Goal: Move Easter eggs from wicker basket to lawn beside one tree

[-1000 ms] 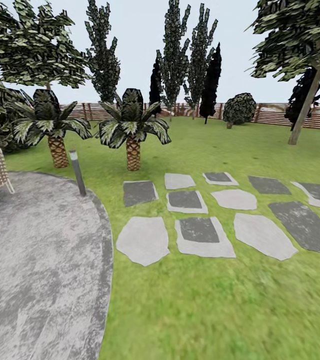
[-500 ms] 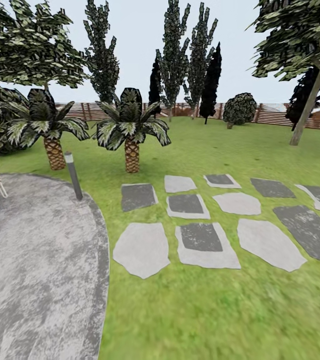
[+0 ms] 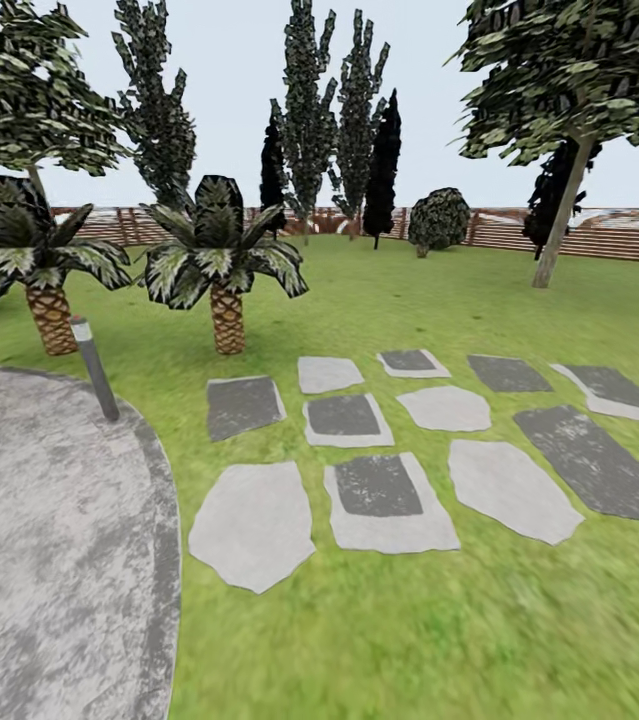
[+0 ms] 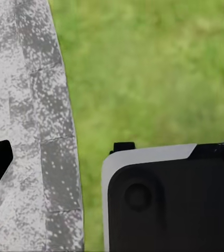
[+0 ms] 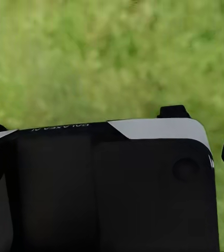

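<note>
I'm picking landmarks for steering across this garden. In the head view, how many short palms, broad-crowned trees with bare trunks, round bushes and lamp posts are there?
Short palms with scaly brown trunks: 2
Broad-crowned trees with bare grey-brown trunks: 2
Round dark green bush by the wooden fence: 1
Short grey lamp post at the paving's edge: 1
Total: 6

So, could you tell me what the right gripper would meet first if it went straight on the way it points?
Probably the lawn: grass lies all across the line ahead of it, with nothing between. How far off it is cannot be judged.
</note>
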You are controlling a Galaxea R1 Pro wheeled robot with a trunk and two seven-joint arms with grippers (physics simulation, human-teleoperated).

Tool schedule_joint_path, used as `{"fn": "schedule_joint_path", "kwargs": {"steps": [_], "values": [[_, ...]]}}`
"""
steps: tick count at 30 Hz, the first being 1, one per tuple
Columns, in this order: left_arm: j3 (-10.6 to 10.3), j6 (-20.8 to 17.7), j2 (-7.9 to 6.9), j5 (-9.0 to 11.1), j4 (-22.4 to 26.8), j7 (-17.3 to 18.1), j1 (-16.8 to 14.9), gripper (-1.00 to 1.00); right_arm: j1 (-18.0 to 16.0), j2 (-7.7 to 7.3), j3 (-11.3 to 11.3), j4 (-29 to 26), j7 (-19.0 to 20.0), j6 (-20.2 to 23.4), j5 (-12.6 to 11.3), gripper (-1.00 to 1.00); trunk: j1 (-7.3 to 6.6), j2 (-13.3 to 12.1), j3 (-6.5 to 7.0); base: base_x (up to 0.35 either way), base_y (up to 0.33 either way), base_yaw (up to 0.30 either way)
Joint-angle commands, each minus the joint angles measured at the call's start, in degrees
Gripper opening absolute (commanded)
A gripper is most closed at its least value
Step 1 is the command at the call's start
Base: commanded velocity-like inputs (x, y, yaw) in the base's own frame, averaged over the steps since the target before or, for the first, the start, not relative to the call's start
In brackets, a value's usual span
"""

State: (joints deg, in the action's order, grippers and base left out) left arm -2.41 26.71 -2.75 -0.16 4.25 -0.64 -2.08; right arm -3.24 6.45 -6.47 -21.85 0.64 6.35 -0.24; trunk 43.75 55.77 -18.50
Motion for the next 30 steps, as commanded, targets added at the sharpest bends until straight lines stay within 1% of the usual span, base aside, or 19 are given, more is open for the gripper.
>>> {"fn": "schedule_joint_path", "kwargs": {"steps": [1, 12, 21, 30], "values": [[-0.25, 0.18, -0.03, -0.01, -0.03, -0.07, -0.03, 1.00, -0.01, 0.07, -0.30, -0.13, 0.07, 0.33, -0.02, 1.00, 0.04, 0.04, -0.06, 0.336, 0.000, -0.113], [-0.31, 0.18, -0.02, -0.02, -0.03, -0.07, -0.03, 1.00, -0.01, 0.06, -0.32, -0.13, 0.07, 0.33, -0.02, 1.00, 0.04, 0.04, -0.04, 0.336, 0.000, -0.038], [-0.34, 0.18, -0.01, -0.02, -0.03, -0.07, -0.03, 1.00, -0.01, 0.11, -0.30, -0.13, 0.07, 0.33, -0.02, 1.00, 0.04, 0.04, -0.04, 0.336, -0.025, -0.200], [-0.39, 0.19, 0.02, -0.08, -0.03, -0.07, -0.03, 1.00, -0.01, 0.12, -0.30, -0.13, 0.07, 0.33, -0.02, 1.00, 0.04, 0.04, -0.04, 0.333, -0.101, -0.044]]}}
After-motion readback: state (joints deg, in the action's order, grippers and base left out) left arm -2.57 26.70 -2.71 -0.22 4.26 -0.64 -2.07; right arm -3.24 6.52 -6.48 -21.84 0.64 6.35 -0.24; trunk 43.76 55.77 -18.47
